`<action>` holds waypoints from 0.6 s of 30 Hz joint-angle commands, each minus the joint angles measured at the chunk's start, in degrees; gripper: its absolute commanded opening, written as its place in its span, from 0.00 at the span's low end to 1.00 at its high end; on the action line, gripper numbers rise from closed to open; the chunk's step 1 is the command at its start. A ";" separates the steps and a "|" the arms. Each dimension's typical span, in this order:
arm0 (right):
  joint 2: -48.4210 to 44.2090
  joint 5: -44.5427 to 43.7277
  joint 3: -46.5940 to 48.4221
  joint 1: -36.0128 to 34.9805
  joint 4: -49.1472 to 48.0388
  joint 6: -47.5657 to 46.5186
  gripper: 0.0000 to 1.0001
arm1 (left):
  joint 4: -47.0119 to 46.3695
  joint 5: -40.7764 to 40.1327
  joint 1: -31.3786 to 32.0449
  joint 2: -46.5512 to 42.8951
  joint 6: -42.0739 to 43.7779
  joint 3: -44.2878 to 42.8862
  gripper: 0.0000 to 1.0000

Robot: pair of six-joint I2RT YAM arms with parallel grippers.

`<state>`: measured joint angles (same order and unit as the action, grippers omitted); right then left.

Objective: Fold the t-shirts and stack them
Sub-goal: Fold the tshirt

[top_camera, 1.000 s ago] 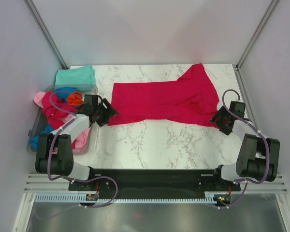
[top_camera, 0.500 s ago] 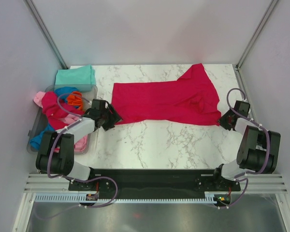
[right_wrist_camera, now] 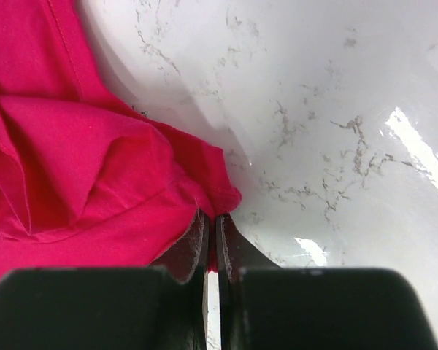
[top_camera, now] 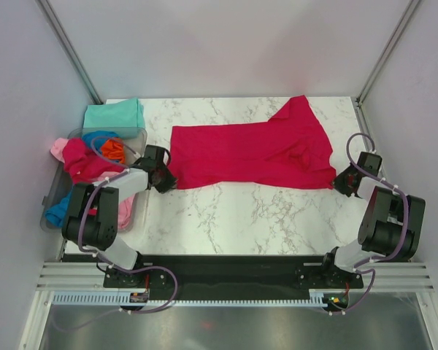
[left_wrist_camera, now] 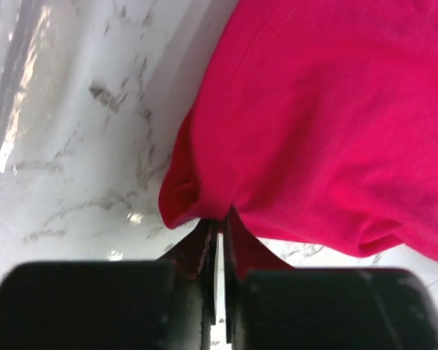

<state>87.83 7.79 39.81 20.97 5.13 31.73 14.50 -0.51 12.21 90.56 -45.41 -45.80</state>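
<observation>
Far left: a heap of t-shirts (top_camera: 86, 162) in pink, blue, orange and red is seen piled in the clear bin (top_camera: 141, 134); a mint-teal t-shirt (top_camera: 113, 114) is laid folded just behind it.

Left gripper (top_camera: 163, 177): it is clenched on the near-left corner of the crimson t-shirt (top_camera: 255, 152); in the wrist view a small fold of the red cloth (left_wrist_camera: 336, 109) is pinched between the closed tips (left_wrist_camera: 217, 226).

Crimson t-shirt: it is spread flat on the marble table (top_camera: 233, 219), its long axis running left to right across the far half, with one part pulled up toward the far right corner.

Right gripper (top_camera: 342, 180): it is closed on the near-right corner, where a bunched hem of the shirt (right_wrist_camera: 80, 168) is gripped at the tips (right_wrist_camera: 212, 222).

Deciding relation: the cloth lies away from both grippers, toward the far edge, and one near corner is held by each arm.

Judged next move: the near edge would likely be stretched slightly toward both sides, so both ends should be drawn outward along the long axis and then let go.
</observation>
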 commanded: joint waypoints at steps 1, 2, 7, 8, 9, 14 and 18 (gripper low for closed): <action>0.59 -0.06 0.27 1.26 -0.03 -0.61 0.00 | 2.37 -4.94 -0.43 3.91 2.07 -3.05 0.02; 0.41 0.12 0.27 1.87 0.06 -0.09 0.00 | 3.59 -5.46 -0.43 4.44 2.95 -6.37 0.02; -4.33 2.58 0.09 9.52 1.81 2.20 0.00 | 10.54 -10.47 -0.43 -4.24 6.03 -9.13 0.02; -5.29 2.58 0.35 9.87 2.51 2.37 0.00 | 10.98 -10.56 -0.43 -6.00 6.29 -8.35 0.02; -6.09 2.58 0.53 9.96 3.22 2.64 0.00 | 11.51 -10.56 -0.43 -7.32 6.56 -7.90 0.02; -11.98 2.14 0.70 11.72 8.05 2.47 0.00 | 13.88 -8.72 -0.52 -13.48 6.21 -3.17 0.02; -13.56 1.44 0.71 13.65 13.23 0.01 0.00 | 14.33 -3.80 -0.43 -19.36 4.11 2.28 0.02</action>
<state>75.72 12.23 39.79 32.40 15.27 33.78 25.39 -4.27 12.36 75.02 -41.89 -47.46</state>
